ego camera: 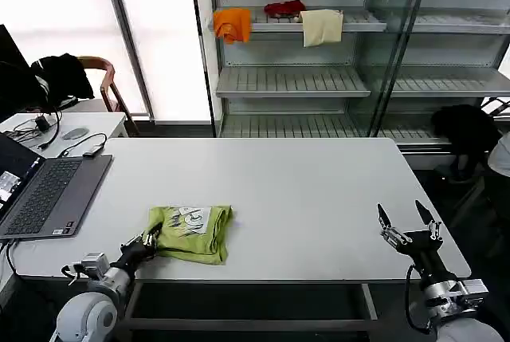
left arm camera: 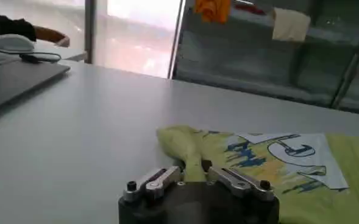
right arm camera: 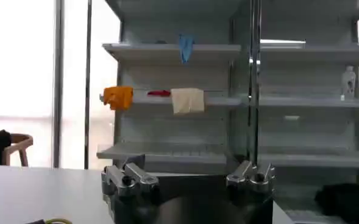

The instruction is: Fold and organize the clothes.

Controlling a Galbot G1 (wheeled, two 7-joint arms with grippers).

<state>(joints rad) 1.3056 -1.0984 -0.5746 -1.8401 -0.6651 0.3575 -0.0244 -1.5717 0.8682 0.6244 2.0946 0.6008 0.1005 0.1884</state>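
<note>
Lying near the table's (ego camera: 319, 198) front left edge, the T-shirt (ego camera: 191, 232) was already a compact fold, print up. The left tool (ego camera: 149, 240) pinched its corner; the right tool (ego camera: 408, 221) hovered apart, idle. Only placing seemingly remained.

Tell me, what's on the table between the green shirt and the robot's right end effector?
Nothing: in the head view, only bare white table lies between the T-shirt and the right end effector.

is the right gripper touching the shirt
No, the right gripper hangs open near the table's right edge, far from the folded lime T-shirt by the left gripper.
</note>
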